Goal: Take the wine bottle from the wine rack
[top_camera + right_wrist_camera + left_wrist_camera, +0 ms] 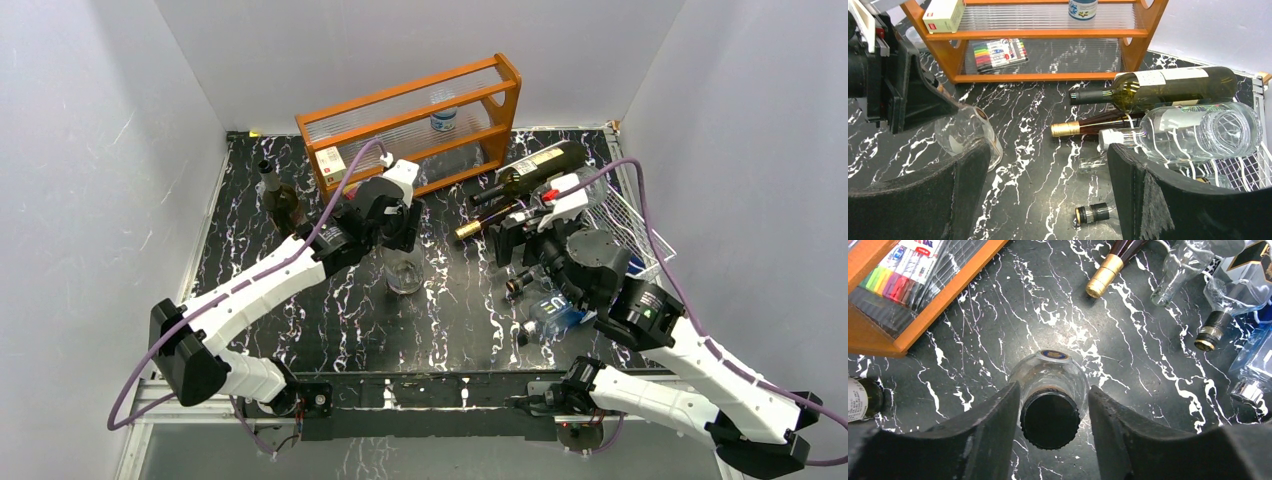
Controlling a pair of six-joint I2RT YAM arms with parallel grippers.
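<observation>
Lowest in the top view, the right gripper (1048, 155) points toward the upper left of the frame. Its jaws are spread wide with nothing between them, probably so that they can fit around a bottle's body rather than its thin neck. A little higher and nearer the middle, the left gripper (1054, 405) hangs over a clear glass bottle (1050, 367) that stands upright on the bench (450, 330). Its jaws are open and straddle the black cap, with a thin gap visible on at least one side, so the bottle is bearing its own weight. Further up on the right edge is the wine rack (628, 215), a white wire tray. The wine bottle (1168, 86), dark green with a pale label, lies on its side with its base toward the rack's raised side and its neck pointing left over the bench. It lies beside a clear bottle (1198, 131) and a brown bottle with a gold foil top (1083, 127). Being at the edge of the pile, it looks like the easiest one to lift, though its round body could roll once disturbed. At the top of the frame stands an orange shelf (400, 100), which plays no part in the task.
</observation>
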